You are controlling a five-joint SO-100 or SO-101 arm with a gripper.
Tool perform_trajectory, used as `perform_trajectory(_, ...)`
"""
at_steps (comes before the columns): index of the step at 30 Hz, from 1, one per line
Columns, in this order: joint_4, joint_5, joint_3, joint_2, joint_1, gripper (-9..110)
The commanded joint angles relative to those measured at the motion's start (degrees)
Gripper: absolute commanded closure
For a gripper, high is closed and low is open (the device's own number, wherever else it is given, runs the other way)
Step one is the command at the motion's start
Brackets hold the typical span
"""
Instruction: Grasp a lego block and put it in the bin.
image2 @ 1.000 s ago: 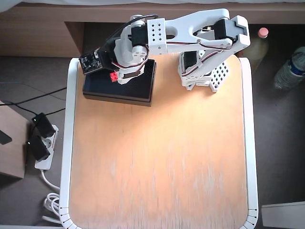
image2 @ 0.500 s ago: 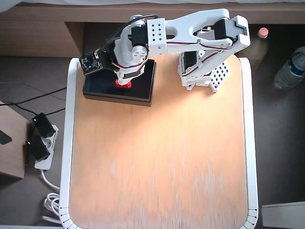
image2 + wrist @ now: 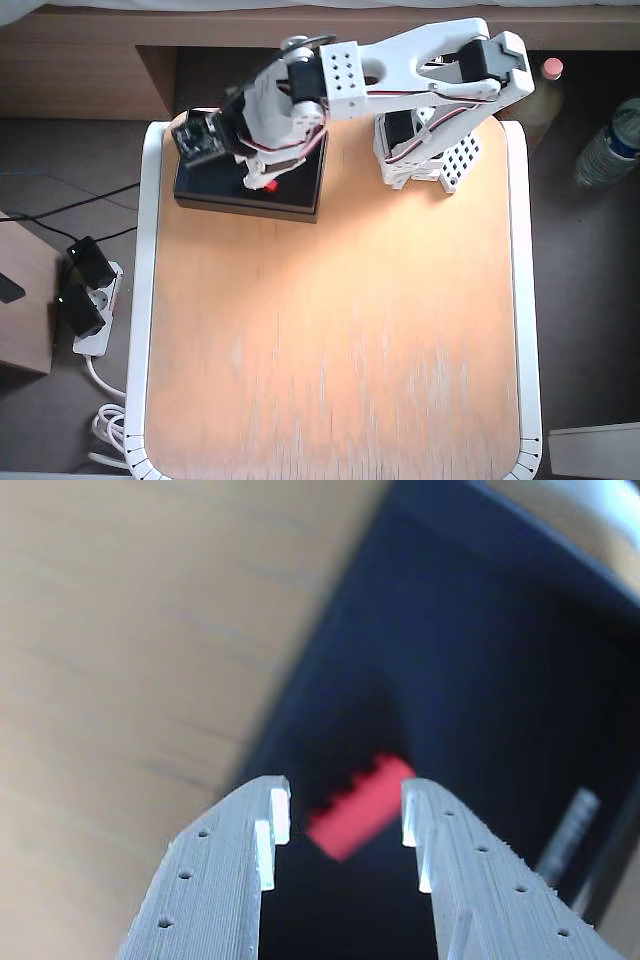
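The red lego block (image 3: 355, 805) shows blurred and tilted just past my fingertips, over the dark inside of the black bin (image 3: 480, 660). My gripper (image 3: 345, 795) is open, and its white fingers (image 3: 235, 870) stand apart on either side of the block without pinching it. I cannot tell whether the block rests on the bin floor. In the overhead view my gripper (image 3: 262, 180) reaches down into the bin (image 3: 300, 200) at the table's back left, and a spot of the red block (image 3: 269, 185) shows beneath it.
The arm's white base (image 3: 430, 155) stands at the back right of the wooden table (image 3: 340, 340), to the right of the bin. A bottle (image 3: 610, 145) and a power strip (image 3: 85, 300) lie off the table.
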Motion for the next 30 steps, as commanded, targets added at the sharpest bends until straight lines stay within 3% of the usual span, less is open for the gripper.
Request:
perform_trajectory(1, -1.7, -1.9, -1.0, 8.0, -7.9, 90)
perform_trajectory(5, -1.7, -4.7, -1.0, 11.6, -18.1, 91)
perform_trajectory(10, -1.7, -8.6, -1.1, 14.9, -30.1, 101)
perform_trajectory(18, -1.6, -14.8, -0.9, 19.6, -45.6, 101)
perform_trajectory(30, -1.6, -14.2, 8.2, 33.6, -64.5, 101)
